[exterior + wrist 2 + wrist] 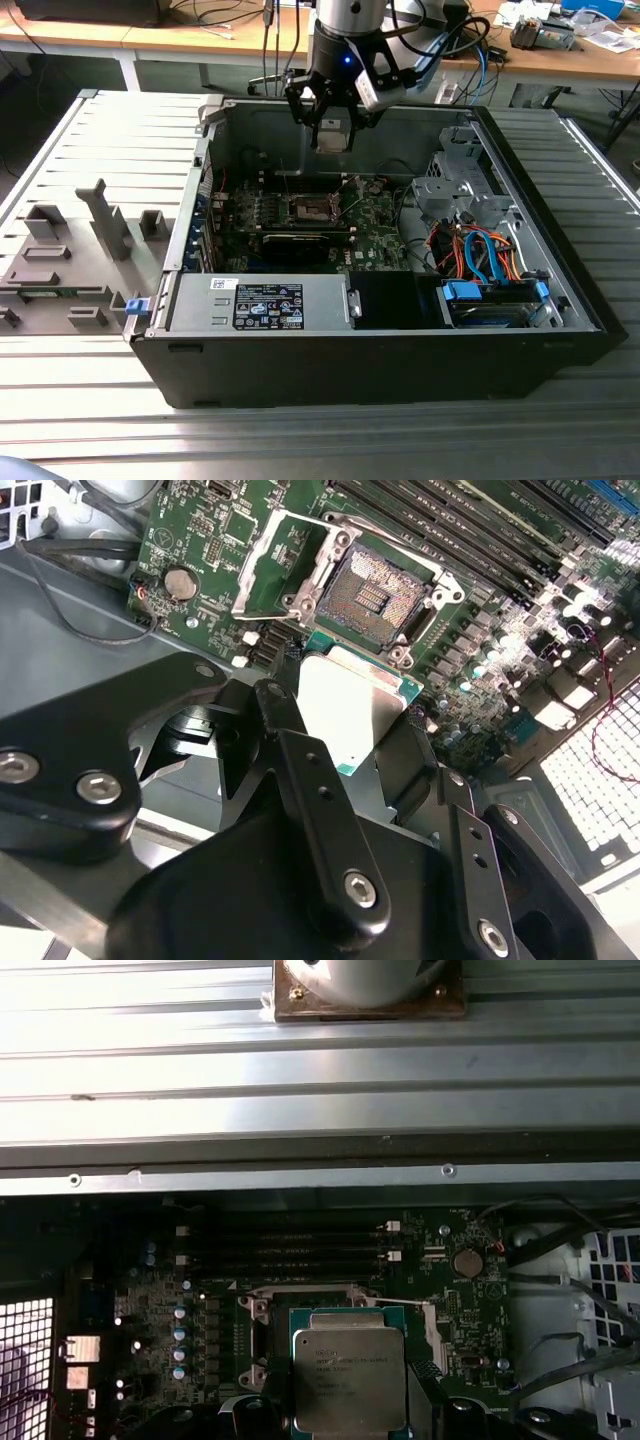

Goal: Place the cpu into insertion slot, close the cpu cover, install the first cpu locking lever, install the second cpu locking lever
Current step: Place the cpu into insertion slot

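Observation:
My gripper (332,140) hangs over the open computer case, above the motherboard. It is shut on the cpu (350,705), a flat square chip with a silver top, held by its edges between the black fingers (285,730). The cpu (348,1378) is above the board and not touching it. The insertion slot (375,592) lies bare just beyond the chip, its dark contact field showing. The cpu cover (272,565) is swung open and stands beside the slot. In the exterior view the slot (312,208) sits below the gripper.
Long memory slots (480,530) run beside the socket. A black card (300,243) lies in front of it. The power supply (265,302) and a drive cage with blue and orange cables (485,255) fill the case's near side. Grey fixtures (70,255) stand on the table at the exterior view's left.

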`<state>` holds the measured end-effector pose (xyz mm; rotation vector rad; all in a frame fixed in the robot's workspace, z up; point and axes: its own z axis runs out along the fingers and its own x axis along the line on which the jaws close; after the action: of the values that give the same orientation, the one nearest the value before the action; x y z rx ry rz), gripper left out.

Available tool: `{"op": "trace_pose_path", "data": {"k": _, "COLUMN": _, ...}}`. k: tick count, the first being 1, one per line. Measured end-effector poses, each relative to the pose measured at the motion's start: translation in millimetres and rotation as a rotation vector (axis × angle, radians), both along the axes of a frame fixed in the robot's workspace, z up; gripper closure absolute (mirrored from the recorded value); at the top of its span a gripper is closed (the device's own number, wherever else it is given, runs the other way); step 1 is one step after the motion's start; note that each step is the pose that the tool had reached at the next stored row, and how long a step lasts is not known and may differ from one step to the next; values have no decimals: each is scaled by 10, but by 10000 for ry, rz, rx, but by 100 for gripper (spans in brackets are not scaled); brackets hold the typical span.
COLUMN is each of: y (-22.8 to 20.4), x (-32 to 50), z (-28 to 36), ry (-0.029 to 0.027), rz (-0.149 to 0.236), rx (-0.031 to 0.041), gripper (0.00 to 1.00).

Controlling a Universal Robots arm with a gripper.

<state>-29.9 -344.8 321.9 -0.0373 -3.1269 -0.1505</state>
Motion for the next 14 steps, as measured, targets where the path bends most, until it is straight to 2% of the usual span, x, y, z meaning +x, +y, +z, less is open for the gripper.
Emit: {"op": "trace_pose_path", "data": {"k": 14, "y": -20, "x": 0, "z": -35, "ry": 0, "rz": 0, "rx": -1, "gripper": 46}}
